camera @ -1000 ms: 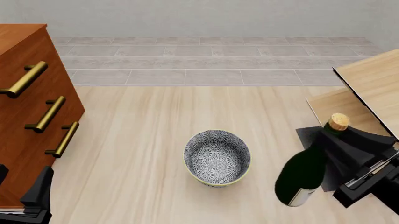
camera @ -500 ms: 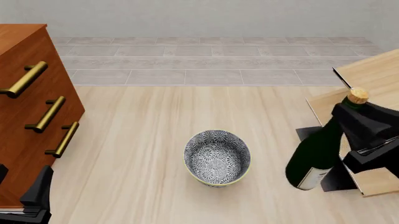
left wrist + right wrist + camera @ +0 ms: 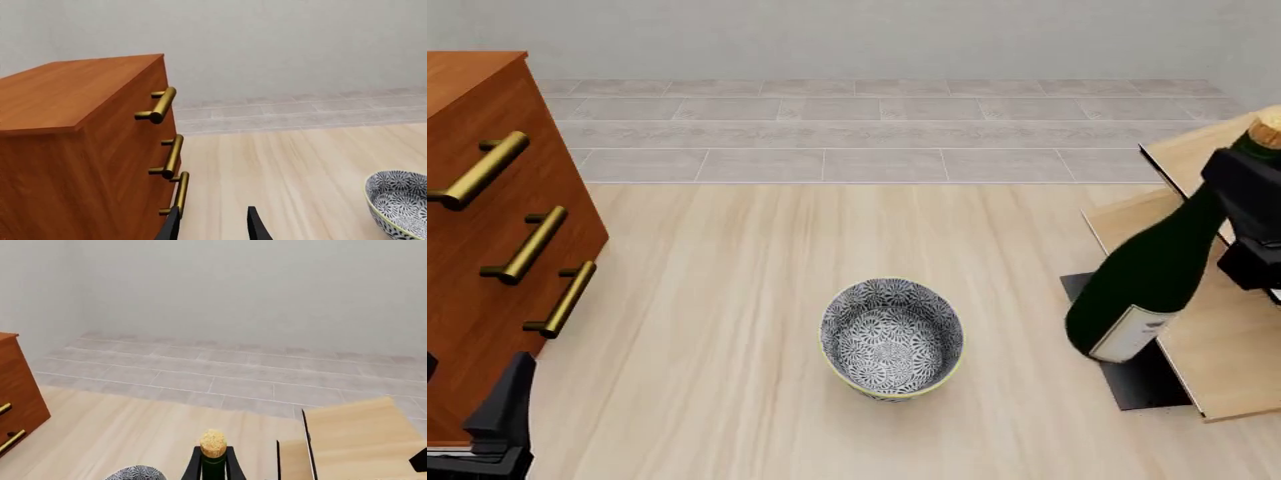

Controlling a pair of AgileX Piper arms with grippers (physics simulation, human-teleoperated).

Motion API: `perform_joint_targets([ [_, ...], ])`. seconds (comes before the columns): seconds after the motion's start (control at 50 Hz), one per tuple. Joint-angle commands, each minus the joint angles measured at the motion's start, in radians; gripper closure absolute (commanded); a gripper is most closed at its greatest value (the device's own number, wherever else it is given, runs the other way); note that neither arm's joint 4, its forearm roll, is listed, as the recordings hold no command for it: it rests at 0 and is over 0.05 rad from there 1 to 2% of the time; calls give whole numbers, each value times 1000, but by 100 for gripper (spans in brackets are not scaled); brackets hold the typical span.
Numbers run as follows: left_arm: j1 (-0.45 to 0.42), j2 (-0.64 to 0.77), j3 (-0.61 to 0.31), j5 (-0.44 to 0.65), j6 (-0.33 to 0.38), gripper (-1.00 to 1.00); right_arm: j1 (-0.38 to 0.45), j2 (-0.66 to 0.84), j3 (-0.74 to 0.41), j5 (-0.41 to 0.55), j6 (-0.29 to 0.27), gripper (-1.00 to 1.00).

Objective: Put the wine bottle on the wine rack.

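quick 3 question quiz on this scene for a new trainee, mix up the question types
1. True or false: the wine bottle is standing on the table.
2. Which gripper holds the bottle by its neck? A) left gripper B) right gripper
3. Fill in: the patterned bowl sits between the drawer cabinet and the ____.

Key:
1. False; it is lifted and tilted.
2. B.
3. Wine rack.
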Motion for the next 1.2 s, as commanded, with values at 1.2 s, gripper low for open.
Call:
perform_joint_targets([
  [1.2, 6, 0, 0, -16, -20, -100, -300, 144, -280, 99, 231, 100],
])
